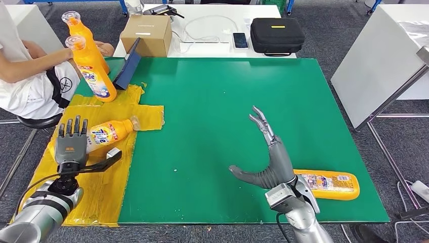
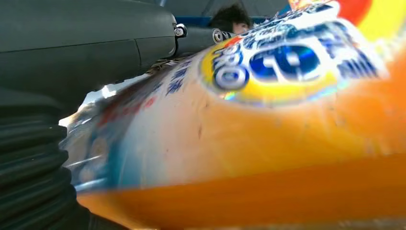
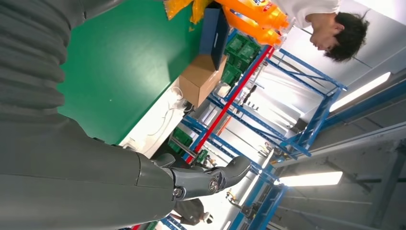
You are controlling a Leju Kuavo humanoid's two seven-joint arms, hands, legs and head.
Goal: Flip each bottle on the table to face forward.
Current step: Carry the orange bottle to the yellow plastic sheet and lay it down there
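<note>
Left hand [image 1: 71, 144] rests on a lying bottle [image 1: 112, 131] near the table's left edge, its long axis running rightward, cap away from the hand. Right hand [image 1: 265, 152] is spread wide, holding nothing, well above the level of another lying bottle [image 1: 329, 184] near the front edge.

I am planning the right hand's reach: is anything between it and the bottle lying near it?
Nothing visible. The right hand is open above the green mat, and the lying bottle sits well below its wrist, untouched.
</note>
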